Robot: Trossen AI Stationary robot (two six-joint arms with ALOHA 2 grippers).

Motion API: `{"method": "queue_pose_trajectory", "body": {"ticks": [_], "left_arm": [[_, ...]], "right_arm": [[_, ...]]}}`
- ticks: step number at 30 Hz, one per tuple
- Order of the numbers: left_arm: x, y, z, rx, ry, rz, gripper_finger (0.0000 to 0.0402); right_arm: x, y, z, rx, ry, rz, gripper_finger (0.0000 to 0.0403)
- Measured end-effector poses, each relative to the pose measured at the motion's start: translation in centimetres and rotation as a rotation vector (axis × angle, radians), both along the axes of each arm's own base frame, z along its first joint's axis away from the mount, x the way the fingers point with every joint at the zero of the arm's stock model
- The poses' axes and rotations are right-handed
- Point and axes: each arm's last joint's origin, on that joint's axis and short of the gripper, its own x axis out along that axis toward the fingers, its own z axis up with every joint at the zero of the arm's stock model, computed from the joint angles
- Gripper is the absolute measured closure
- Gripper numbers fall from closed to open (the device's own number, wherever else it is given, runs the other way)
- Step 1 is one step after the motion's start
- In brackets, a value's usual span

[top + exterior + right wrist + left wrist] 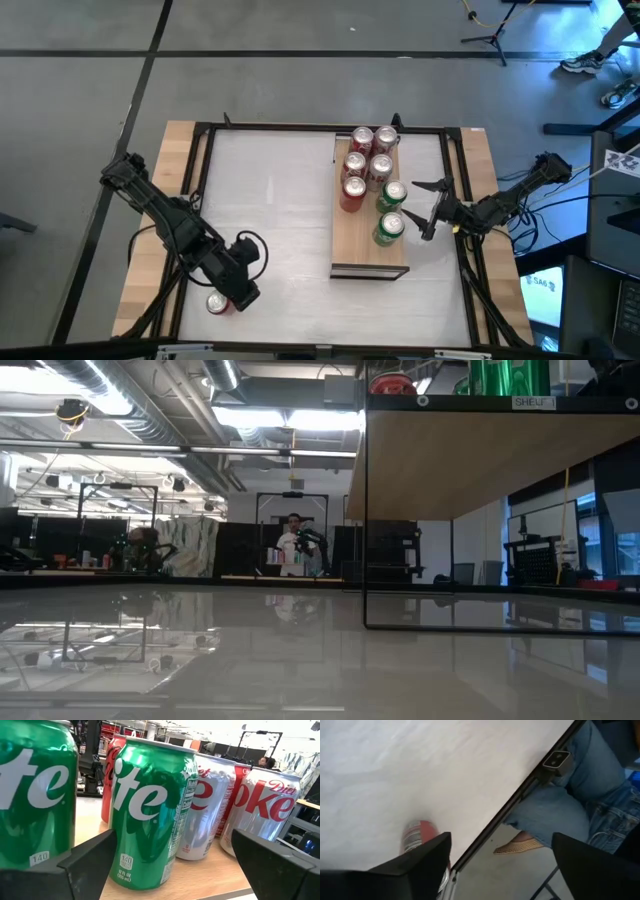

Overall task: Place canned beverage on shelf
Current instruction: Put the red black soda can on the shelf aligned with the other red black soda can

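Observation:
The shelf (370,245), a light-wood board, stands right of the table's middle; in the low view it (450,460) is raised on a thin black frame. Several red, silver and green cans (372,170) stand upright from its far end to past its middle. One red can (219,303) is on the white tabletop at the near left corner, also seen in the left wrist view (417,836). My left gripper (233,290) (502,840) hovers open above that can, one finger in front of it in the wrist view. My right gripper (425,210) (174,835) is open and level beside the green cans (150,815).
A black frame (300,128) runs around the white tabletop, with wooden strips outside it. A seated person's jeans-clad legs and shoe (560,810) are just beyond the table's near edge by the red can. The tabletop's middle and left (270,200) are bare.

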Motion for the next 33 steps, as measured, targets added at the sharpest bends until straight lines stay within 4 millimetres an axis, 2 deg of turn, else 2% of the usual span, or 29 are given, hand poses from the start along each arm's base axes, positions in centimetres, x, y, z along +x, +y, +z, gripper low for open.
{"method": "queue_pose_trajectory", "body": {"ticks": [5,9,23,33], "left_arm": [[-0.4,-0.7,-0.6,-0.039,0.093,-0.061,0.0028],[-1.2,-1.8,-1.3,-0.052,0.184,-0.129,0.0014],[-3.7,-4.5,-1.8,0.045,0.16,-0.227,0.0012],[-4.1,-6.5,-4.5,0.175,0.237,-0.302,0.0012]], "right_arm": [[0.0,0.0,0.0,0.001,0.0,0.0,0.0015],[0.0,0.0,0.0,0.002,-0.001,0.0,0.0015],[0.0,0.0,0.0,0.002,-0.001,0.0,0.0015],[0.0,0.0,0.0,0.002,-0.001,0.0,0.0015]]}}
